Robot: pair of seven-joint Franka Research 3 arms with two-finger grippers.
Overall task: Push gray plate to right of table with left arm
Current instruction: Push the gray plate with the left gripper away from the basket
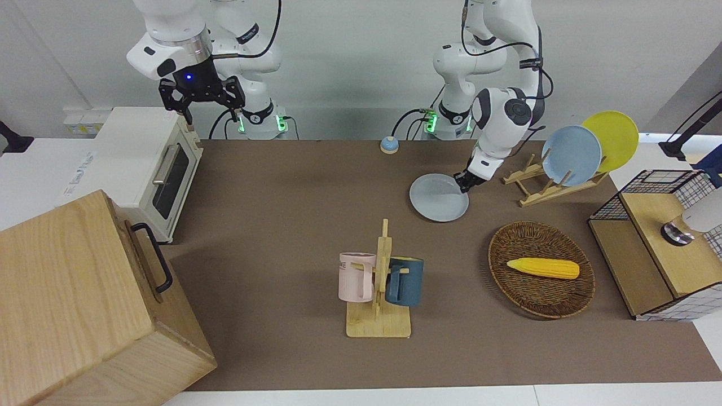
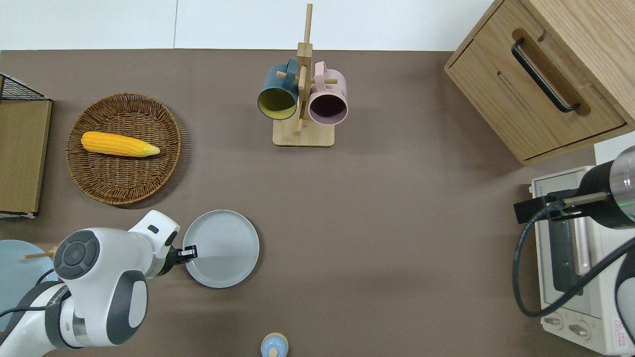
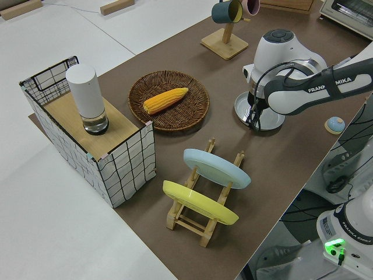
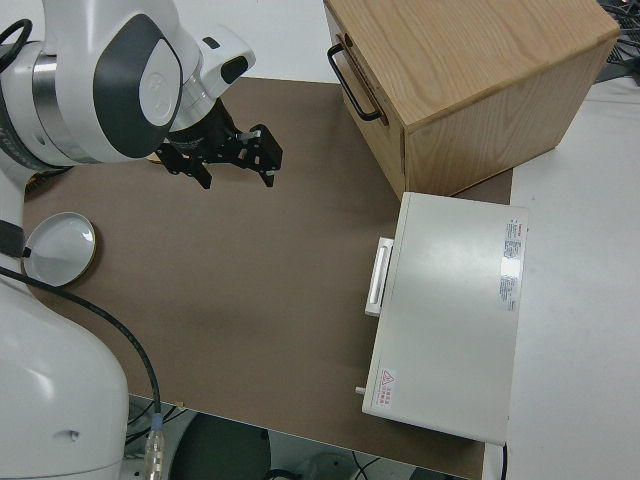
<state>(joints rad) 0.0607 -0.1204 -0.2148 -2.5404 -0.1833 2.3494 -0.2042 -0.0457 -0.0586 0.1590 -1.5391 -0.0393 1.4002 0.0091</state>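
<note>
The left tool (image 2: 190, 253) is down at the rim of the gray plate (image 2: 222, 248), on the plate's edge toward the left arm's end of the counter (image 2: 397, 223); its fingers look pressed close together at the rim, though whether they pinch the rim cannot be told. The plate lies flat on the brown mat, near the robots' edge and somewhat toward the left arm's end.

From the plate toward the right arm's end, the mat is bare for a long stretch, up to the white toaster oven (image 2: 575, 267) at that end. A small blue round knob-like object (image 2: 274, 345) sits nearer to the robots than the plate, close to the counter's edge.

The wicker basket (image 2: 124, 188) holds a yellow corn cob (image 2: 119, 144); it lies farther from the robots than the plate. A wooden mug rack (image 2: 303, 99) carries a dark teal mug (image 2: 277, 91) and a pink mug (image 2: 327, 96), well apart from the plate. A wooden dish rack (image 1: 555, 183) holds a sky-blue plate (image 1: 571, 155) and a yellow plate (image 1: 615, 138) on edge. A wire bin (image 3: 87, 146) with a white cylinder (image 3: 87, 99) on it and a wooden cabinet (image 2: 545, 74) stand at opposite ends.

The right tool (image 1: 200, 93), fingers spread, is parked.
</note>
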